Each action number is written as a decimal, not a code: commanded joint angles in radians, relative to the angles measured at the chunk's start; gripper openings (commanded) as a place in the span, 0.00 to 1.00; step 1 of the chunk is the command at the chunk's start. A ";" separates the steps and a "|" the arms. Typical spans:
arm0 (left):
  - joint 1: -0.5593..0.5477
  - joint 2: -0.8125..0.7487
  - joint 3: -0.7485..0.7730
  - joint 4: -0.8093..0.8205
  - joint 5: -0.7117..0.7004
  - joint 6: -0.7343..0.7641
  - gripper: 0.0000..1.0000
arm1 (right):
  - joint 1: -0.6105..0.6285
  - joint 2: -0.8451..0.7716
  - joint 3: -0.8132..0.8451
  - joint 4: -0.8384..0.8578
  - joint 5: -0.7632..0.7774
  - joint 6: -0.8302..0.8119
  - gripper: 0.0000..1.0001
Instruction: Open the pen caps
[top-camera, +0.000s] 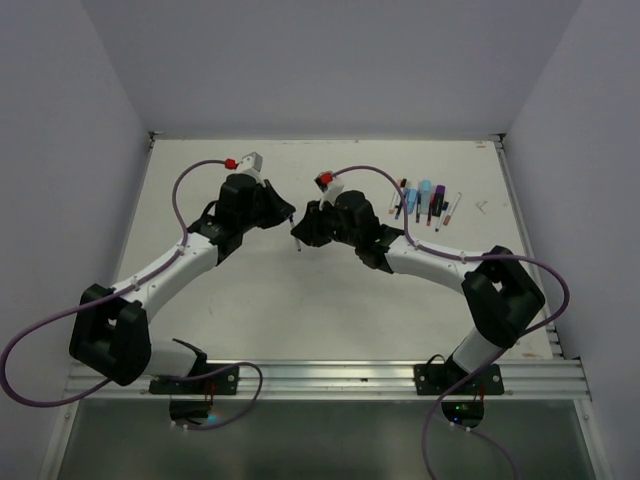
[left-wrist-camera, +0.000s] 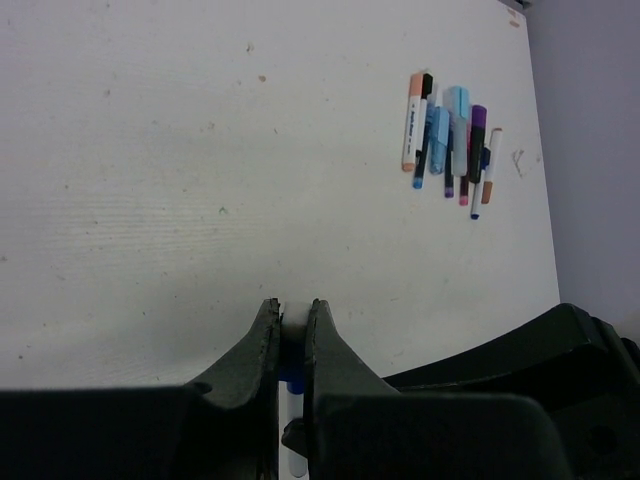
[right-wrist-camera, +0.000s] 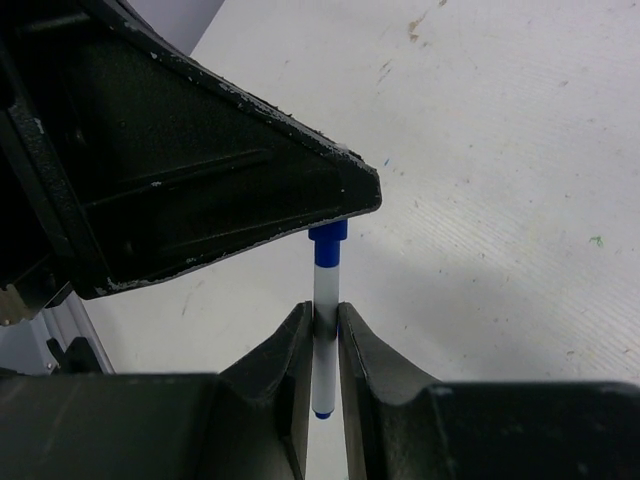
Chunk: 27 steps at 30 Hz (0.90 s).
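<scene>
Both arms meet over the middle of the table (top-camera: 300, 310), a bit toward the far edge, around one pen (right-wrist-camera: 323, 288) held up off the surface. The right claw (right-wrist-camera: 322, 312) is still slightly open around the white barrel, about halfway along, not yet pinching it, with a small blue tip poking out below its fingers. The left claw (left-wrist-camera: 291, 310) is closed on the other end, clamped around the blue cap (right-wrist-camera: 328, 245). From the right wrist view only the lower part of that cap shows under the left claw's fingers. The cap sits flush against the barrel with no gap that I can see, so it's not off yet.

The other pens (top-camera: 425, 203) lie in a tight side-by-side bunch toward the far right corner, well away from both claws. They're a mix of white, black, light blue and purple bodies, and their caps look on as far as I can tell. A small white bit (top-camera: 482, 207) lies just beside the right edge, too tiny to make out
</scene>
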 joint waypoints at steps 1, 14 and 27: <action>-0.004 -0.049 -0.014 0.048 -0.023 0.000 0.00 | 0.007 0.010 0.040 0.071 -0.029 0.002 0.19; -0.004 -0.065 -0.006 0.106 -0.025 -0.007 0.00 | 0.008 0.038 0.060 0.077 -0.065 -0.016 0.29; -0.001 -0.082 -0.011 0.105 -0.065 -0.013 0.00 | 0.008 0.017 0.025 0.037 -0.046 -0.065 0.00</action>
